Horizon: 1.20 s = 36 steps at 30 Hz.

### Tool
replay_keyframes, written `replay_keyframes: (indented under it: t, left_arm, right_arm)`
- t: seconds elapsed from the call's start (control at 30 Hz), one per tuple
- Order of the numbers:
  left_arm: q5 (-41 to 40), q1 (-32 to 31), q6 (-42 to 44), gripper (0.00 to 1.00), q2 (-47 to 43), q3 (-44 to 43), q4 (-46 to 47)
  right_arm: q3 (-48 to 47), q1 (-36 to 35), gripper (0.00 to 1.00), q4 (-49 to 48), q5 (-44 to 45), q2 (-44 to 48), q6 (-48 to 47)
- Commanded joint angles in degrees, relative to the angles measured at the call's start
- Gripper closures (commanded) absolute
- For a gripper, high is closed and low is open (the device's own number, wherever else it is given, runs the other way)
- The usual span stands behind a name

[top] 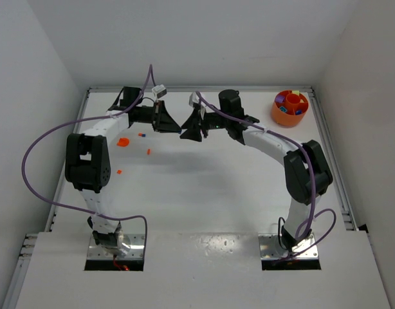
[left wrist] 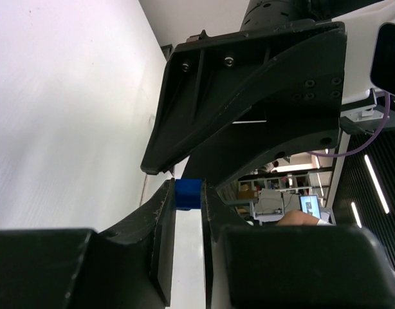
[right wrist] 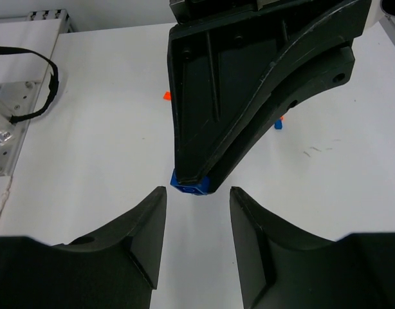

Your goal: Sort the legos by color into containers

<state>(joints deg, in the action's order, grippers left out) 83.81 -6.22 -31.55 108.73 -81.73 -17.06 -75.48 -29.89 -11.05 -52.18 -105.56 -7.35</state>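
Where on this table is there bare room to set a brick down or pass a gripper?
Free: the wide middle of the table between the two arms, and the small patch between right arm and orange bowl. Crowded: far centre, where left gripper, holding a blue lego, meets right gripper, and the left, dotted with loose legos.
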Motion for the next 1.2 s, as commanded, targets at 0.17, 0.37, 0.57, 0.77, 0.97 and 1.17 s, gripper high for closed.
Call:
replay_keyframes:
  t: [0.17, 0.37, 0.57, 0.77, 0.97, 1.17]
  left_arm:
    - [4.00, -0.46, 0.53, 1.00, -2.73, 0.79, 1.33]
    - [2.94, -0.46, 0.53, 1.00, -1.68, 0.79, 1.33]
    - [2.41, -0.46, 0.53, 1.00, -1.68, 0.79, 1.33]
    - [1.18, 0.07, 0.53, 1.00, -1.68, 1.31, 1.33]
    - [0.65, 0.07, 0.53, 1.00, -1.15, 1.84, 1.33]
    - [-0.58, 0.59, 0.53, 1.00, -1.15, 2.46, 1.33]
  right_arm:
    - [-2.56, -0.43, 0.55, -3.28, 0.94, 1.85, -0.47]
    - [-2.56, -0.43, 0.55, -3.28, 0.94, 1.85, -0.47]
    - [-2.04, -0.96, 0.58, -3.89, 0.33, 2.37, 0.59]
    - [-2.04, -0.96, 0.58, -3.89, 0.33, 2.90, 0.59]
    - [-1.51, -1.49, 0.65, -4.42, 0.33, 2.90, 1.11]
    - [-0.99, -1.49, 0.84, -5.04, 0.33, 2.90, 1.11]
